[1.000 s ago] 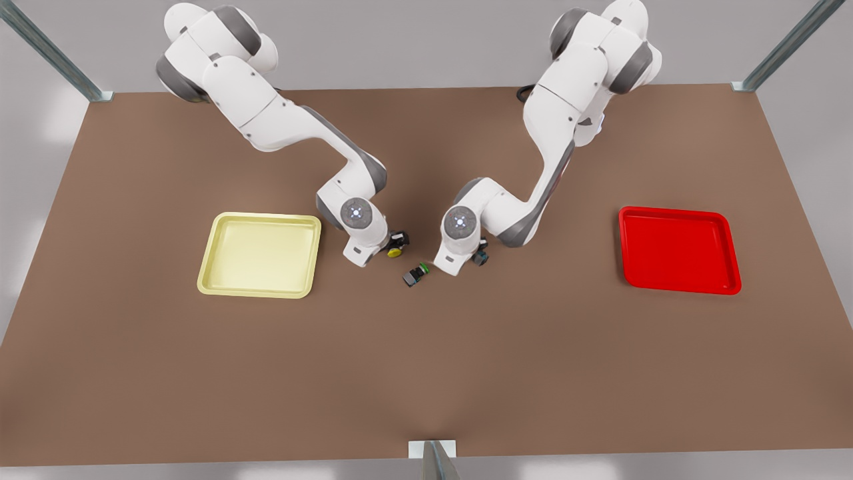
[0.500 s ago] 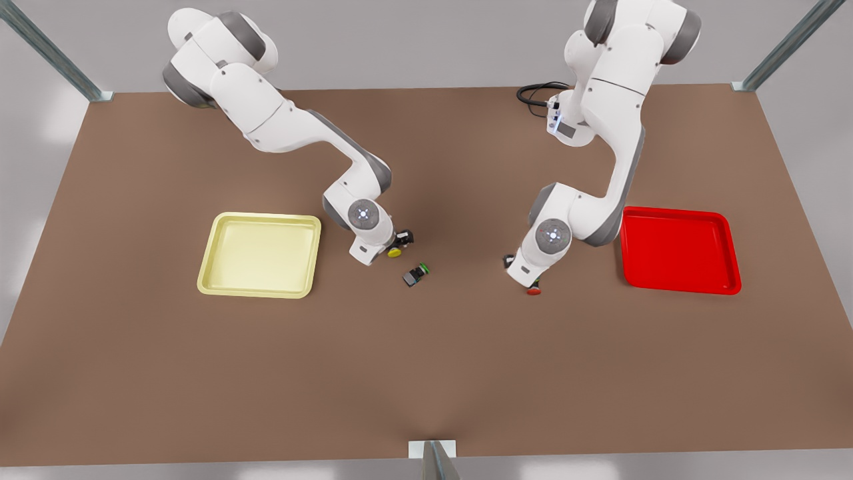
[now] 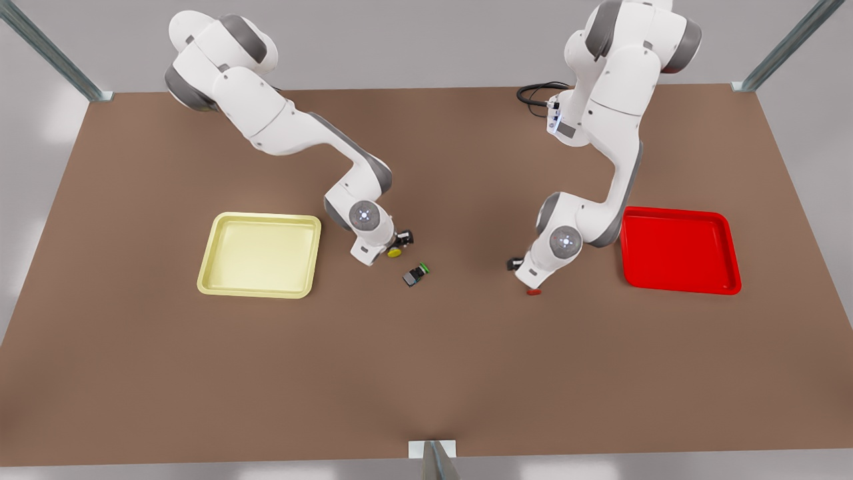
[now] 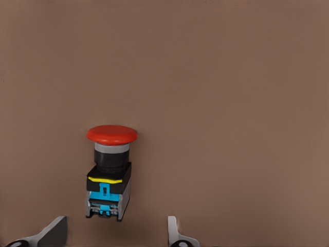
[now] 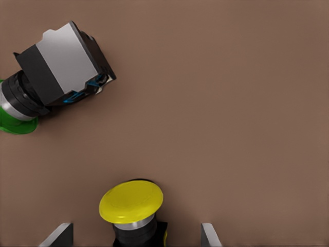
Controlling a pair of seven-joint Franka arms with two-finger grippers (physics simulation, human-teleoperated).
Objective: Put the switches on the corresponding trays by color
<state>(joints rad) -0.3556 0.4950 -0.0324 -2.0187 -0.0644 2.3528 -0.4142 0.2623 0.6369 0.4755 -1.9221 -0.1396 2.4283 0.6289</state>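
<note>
Left gripper [image 4: 114,232]: fingers apart, touching nothing. The red switch [image 4: 109,175] lies on its side just ahead of the fingertips, body end nearest, cap pointing away.

Right gripper [image 5: 133,234]: fingers apart, either side of the yellow switch [image 5: 131,206] without contact; a green switch [image 5: 56,72] lies farther ahead, to one side.

Both switches are probably light and rigid. Grip the flat sides of the blocky body; the round, smooth cap would likely slip or roll.
</note>
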